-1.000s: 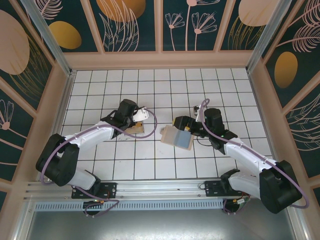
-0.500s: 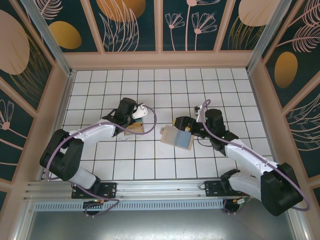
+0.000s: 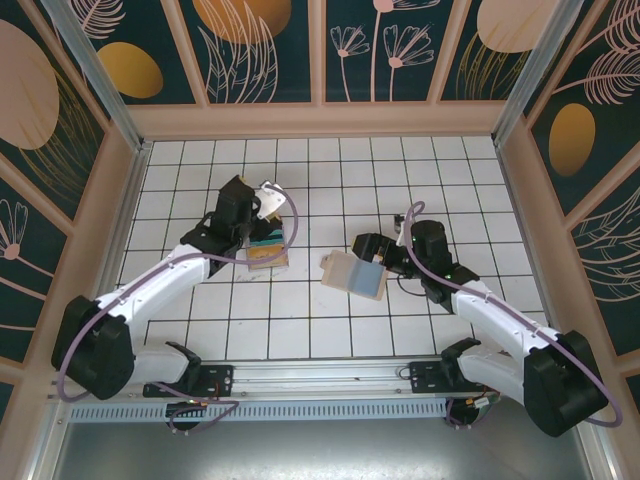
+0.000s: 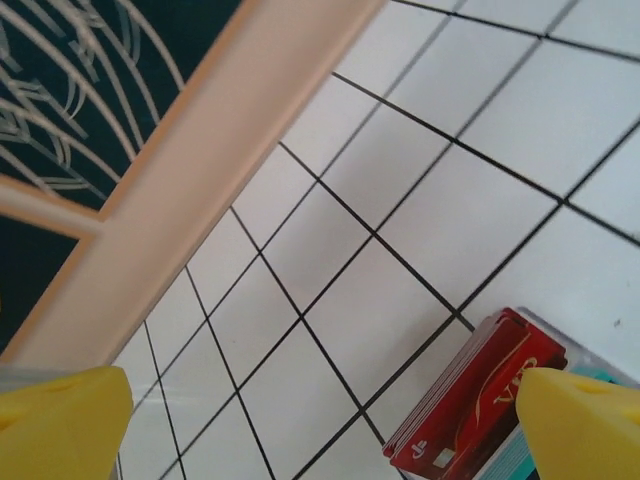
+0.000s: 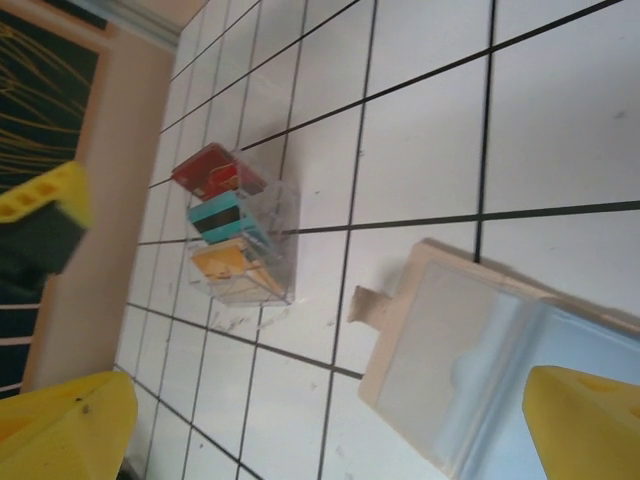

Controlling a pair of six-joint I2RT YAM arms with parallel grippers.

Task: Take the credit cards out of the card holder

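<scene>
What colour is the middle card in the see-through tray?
The middle card is teal-green with a dark stripe. The right wrist view shows it best.

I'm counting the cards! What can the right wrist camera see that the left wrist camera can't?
The right wrist camera adds the tan-orange card and the card holder, lying light blue face up. Both wrist cameras show a dark wall panel with curved lines. Both share the red card in the clear tray, the white tiles and the wooden wall frame.

Lab enclosure: gridded table (image 3: 340,170), patterned walls (image 3: 270,50)
</scene>
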